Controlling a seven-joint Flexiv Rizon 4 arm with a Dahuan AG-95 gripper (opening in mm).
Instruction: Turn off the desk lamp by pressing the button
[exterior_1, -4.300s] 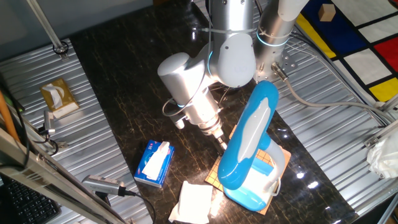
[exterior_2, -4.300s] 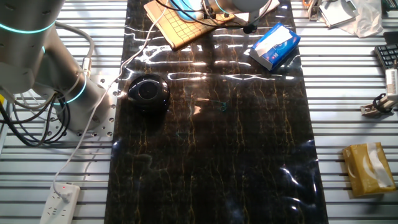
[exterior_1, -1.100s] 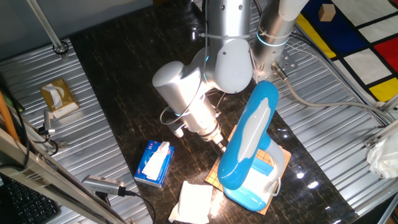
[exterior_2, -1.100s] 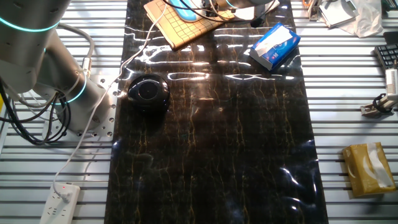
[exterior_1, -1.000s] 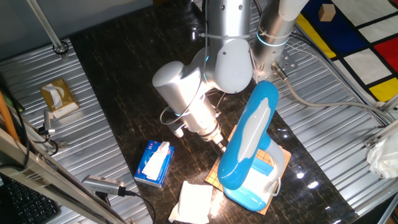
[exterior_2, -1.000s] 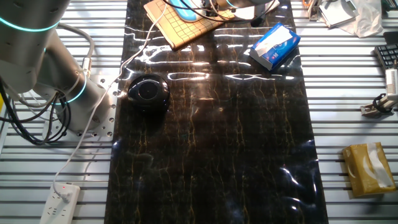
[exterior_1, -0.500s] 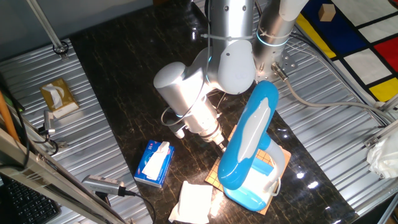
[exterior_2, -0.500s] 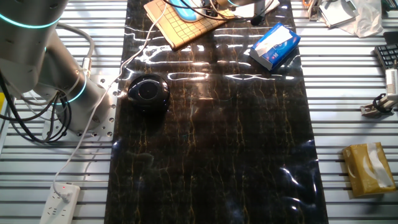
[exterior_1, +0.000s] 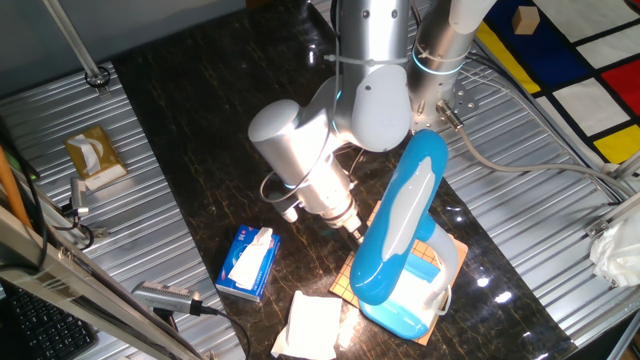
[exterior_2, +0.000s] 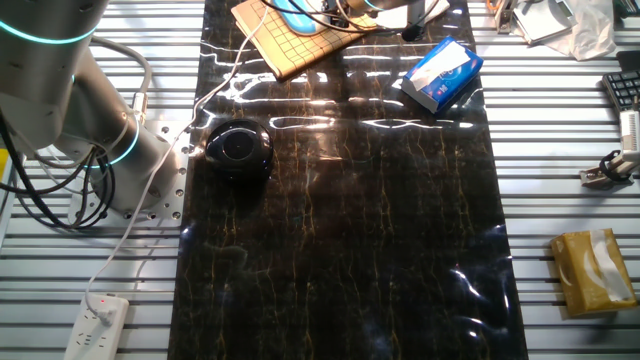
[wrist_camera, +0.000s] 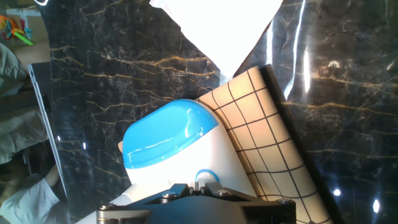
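The sky-blue desk lamp (exterior_1: 405, 215) stands on a gridded wooden board (exterior_1: 447, 252), its white panel running up the rounded arm. In the hand view I look down on its blue-topped white base (wrist_camera: 166, 134). A small blue-ringed button (wrist_camera: 205, 176) sits on the white part, just ahead of my fingertips. My gripper (wrist_camera: 198, 188) is shut, with its tips meeting right at the button's near edge. From the side, the gripper (exterior_1: 354, 229) points down beside the lamp's arm, above the board. Whether the tip touches the button cannot be told.
A small blue tissue pack (exterior_1: 248, 262) lies left of the board, with a white paper (exterior_1: 310, 325) by the board's corner. A brown tissue box (exterior_1: 92, 155) sits at the far left. A black round object (exterior_2: 238, 148) and a power strip (exterior_2: 97, 325) lie near the arm's base.
Over four seconds the wrist has shifted slightly left and down beside the lamp. In the last half second nothing visibly moves.
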